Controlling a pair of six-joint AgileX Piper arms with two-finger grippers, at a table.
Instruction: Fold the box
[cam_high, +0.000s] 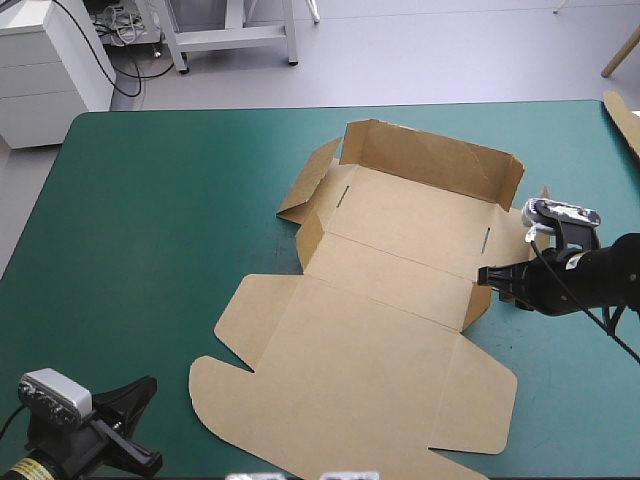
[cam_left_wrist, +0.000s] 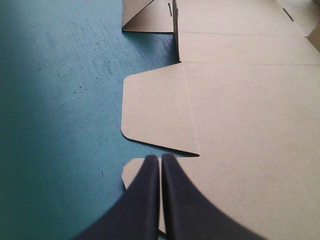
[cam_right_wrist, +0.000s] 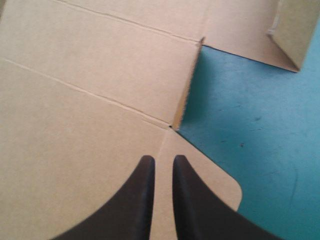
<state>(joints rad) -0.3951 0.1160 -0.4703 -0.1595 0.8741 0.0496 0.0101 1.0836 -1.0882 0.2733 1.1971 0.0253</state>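
Teal-green cover (cam_high: 150, 200): box (cam_high: 400, 260) part-raised, spare board (cam_high: 625, 120) far-right; left hand (cam_left_wrist: 160, 158), right hand (cam_right_wrist: 163, 159) far apart.

The left pincer (cam_left_wrist: 160, 156) has its two black fingers (cam_left_wrist: 142, 200) pressed almost together, only a thin slit between them, and their tips hang over a small rounded corner (cam_left_wrist: 131, 175) of the brown box (cam_left_wrist: 250, 125). Just ahead of the tips a flap (cam_left_wrist: 155, 110) with rounded corners lies flat on the teal-green tabletop (cam_left_wrist: 60, 100), joined to the wide flat sheet beside it. Farther ahead a short wall (cam_left_wrist: 175, 30) stands upright at the sheet's edge, with a narrow slot (cam_left_wrist: 170, 8) near it.
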